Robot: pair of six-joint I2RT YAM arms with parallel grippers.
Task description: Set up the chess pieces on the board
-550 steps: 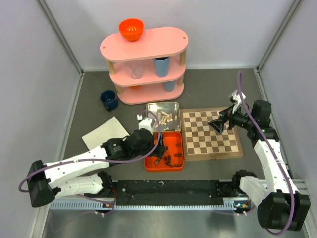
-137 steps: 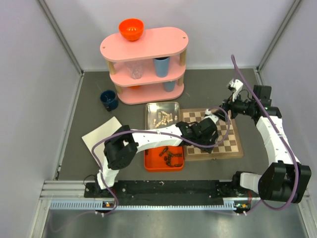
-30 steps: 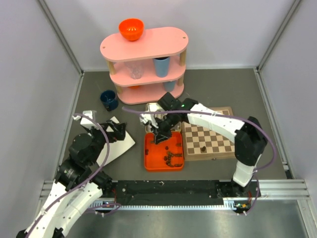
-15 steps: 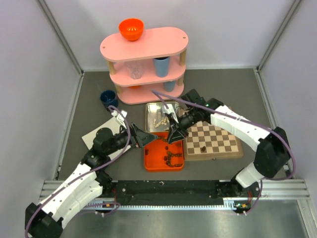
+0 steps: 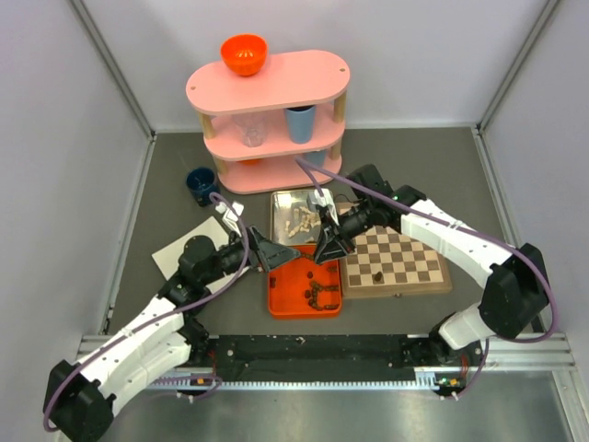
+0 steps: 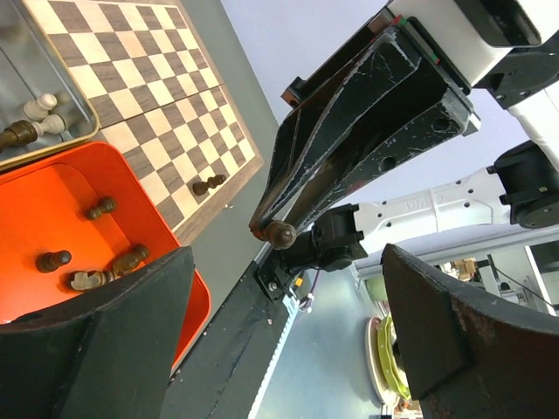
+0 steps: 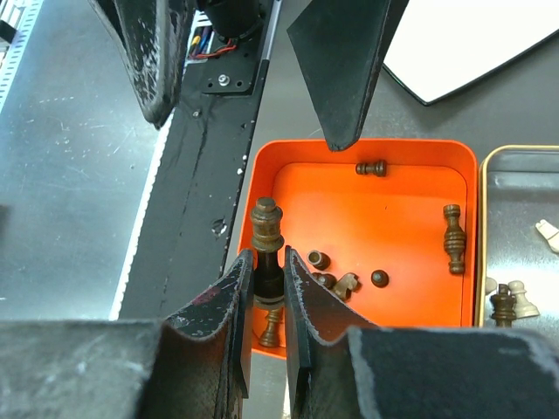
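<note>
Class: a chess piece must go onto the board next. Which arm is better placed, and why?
Right. The right end effector grips a dark chess piece, and the board lies on that arm's side. The left end effector is open and empty.

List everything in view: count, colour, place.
Brown-and-cream checkered wooden chessboard: one, right of tray.
Lone dark piece: one, on chessboard's near half.
Rectangular orange tray: one, centre; several dark brown pieces inside.
Square silver metal tin: one, behind tray; several cream pieces inside.
Pink three-tier shelf: one, at back.
Orange bowl: one, atop shelf.
Light blue cups: two, one on middle tier, one on bottom tier.
Clear glass: one, middle tier.
Dark blue mug: one, left of shelf.
White sheet: one, left of tray.
Left gripper: open, at tray's left edge.
Right gripper: shut on a dark brown chess piece, above tray.
</note>
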